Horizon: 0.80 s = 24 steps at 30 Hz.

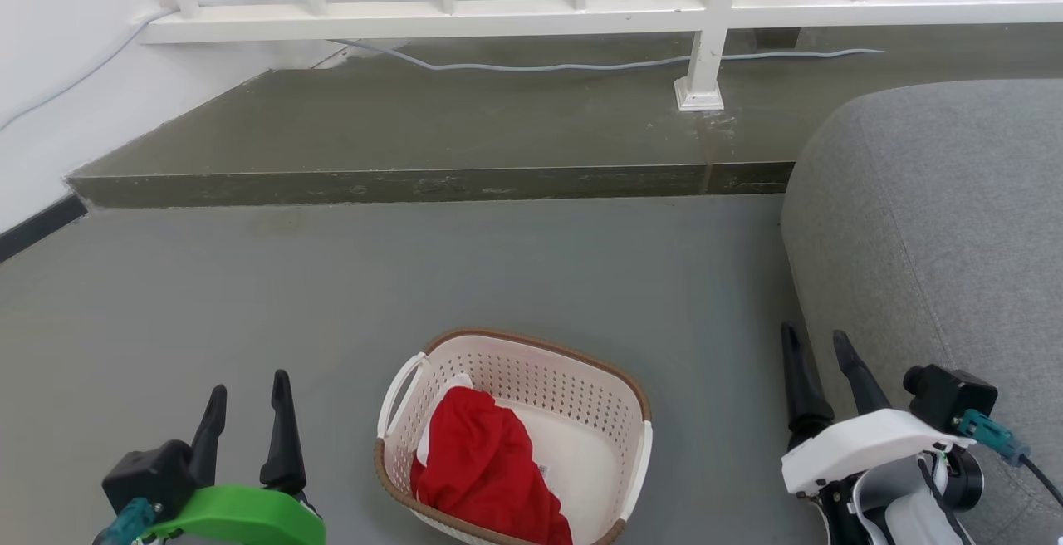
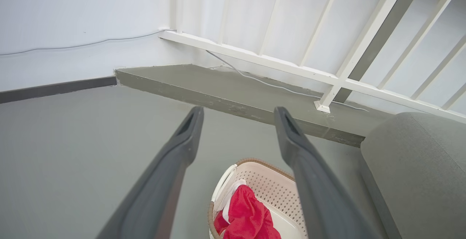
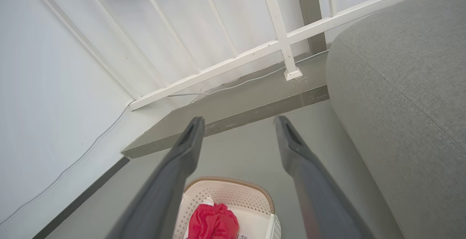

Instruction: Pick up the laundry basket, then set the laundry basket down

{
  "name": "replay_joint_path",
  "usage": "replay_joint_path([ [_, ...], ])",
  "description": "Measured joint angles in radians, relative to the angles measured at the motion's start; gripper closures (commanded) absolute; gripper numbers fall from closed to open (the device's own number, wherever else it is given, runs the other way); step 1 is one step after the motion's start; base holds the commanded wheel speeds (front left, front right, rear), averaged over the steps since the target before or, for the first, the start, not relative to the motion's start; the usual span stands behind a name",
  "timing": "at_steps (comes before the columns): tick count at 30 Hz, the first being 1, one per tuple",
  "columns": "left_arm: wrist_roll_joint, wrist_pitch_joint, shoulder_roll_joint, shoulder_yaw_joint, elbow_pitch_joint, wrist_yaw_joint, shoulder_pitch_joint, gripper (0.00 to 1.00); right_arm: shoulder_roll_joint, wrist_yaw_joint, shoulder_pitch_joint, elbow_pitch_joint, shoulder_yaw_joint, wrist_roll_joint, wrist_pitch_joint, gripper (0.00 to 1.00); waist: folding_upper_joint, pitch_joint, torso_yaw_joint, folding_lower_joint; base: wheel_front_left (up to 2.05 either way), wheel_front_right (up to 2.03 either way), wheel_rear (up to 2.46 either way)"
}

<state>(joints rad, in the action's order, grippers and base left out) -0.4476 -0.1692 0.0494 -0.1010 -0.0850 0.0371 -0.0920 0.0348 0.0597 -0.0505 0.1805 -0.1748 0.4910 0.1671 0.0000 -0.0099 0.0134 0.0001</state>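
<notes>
Between spread, empty left gripper (image 1: 249, 385) and right gripper (image 1: 812, 335) sat the laundry basket (image 1: 540, 375), ungrasped; pickup likely needed its handles (image 1: 397, 393) reached.

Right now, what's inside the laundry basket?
A crumpled red cloth lies in the laundry basket, toward its left side, with white cloth peeking out. Whatever is under the red cloth is covered.

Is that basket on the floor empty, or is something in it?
Not empty: a crumpled red cloth lies in the laundry basket, with part of its bottom bare.
</notes>
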Motion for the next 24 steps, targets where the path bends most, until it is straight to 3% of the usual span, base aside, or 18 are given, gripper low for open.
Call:
replay_joint_path([
  [24,0.337,-0.08,0.002,-0.037,0.034,0.052,-0.044,0.0,0.006,0.057,-0.019,-0.049,-0.085,-0.329,0.077,0.0,0.0,0.003,0.003,-0.0001,0.0,0.0,0.0],
])
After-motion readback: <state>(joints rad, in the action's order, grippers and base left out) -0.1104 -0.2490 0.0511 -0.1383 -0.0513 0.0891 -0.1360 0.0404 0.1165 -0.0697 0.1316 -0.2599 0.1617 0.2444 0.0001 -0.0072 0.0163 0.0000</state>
